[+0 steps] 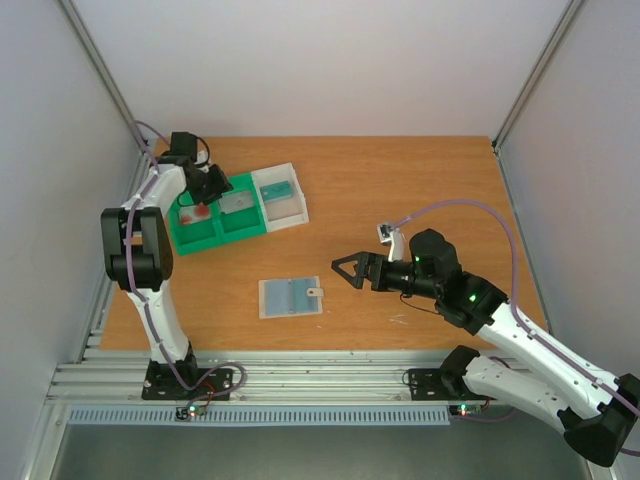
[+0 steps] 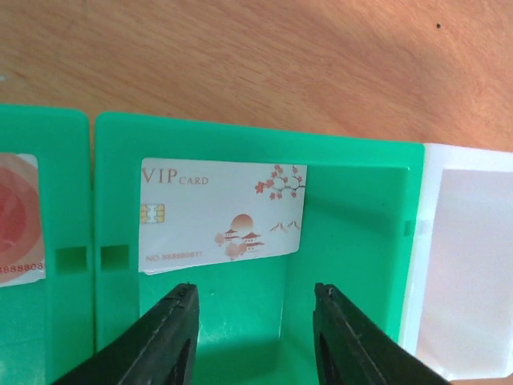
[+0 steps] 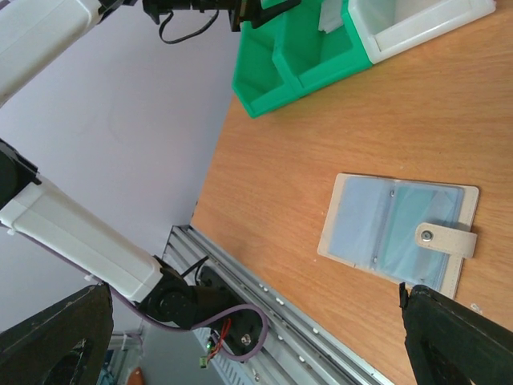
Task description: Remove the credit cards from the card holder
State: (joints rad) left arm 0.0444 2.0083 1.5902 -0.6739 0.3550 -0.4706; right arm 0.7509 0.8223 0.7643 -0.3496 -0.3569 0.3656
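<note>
We have the left hand (image 2: 255, 298) low over the middle compartment of the green-and-white tray (image 2: 361, 241). Its jaws are spread and nothing is between them. The white card (image 2: 220, 212) with red print lies flat on the compartment floor just past the fingertips, touching neither. A red card (image 2: 16, 216) lies in the next compartment and a teal card (image 1: 281, 188) in the white one.

The card holder (image 1: 290, 297) lies open and flat on the tabletop (image 1: 400, 180), well apart from the tray. Its tab points toward the right hand (image 1: 350, 268), which hovers just beside it with jaws spread wide and empty. We cannot tell whether its pockets hold any more cards.

We judge the step in hand to be the release of the white card. To do it well, we should lift the left hand straight up with the jaws apart. That way neither fingertip catches the card's near edge or the tray's walls. Only once clear of the rim should we swing back toward the card holder.
</note>
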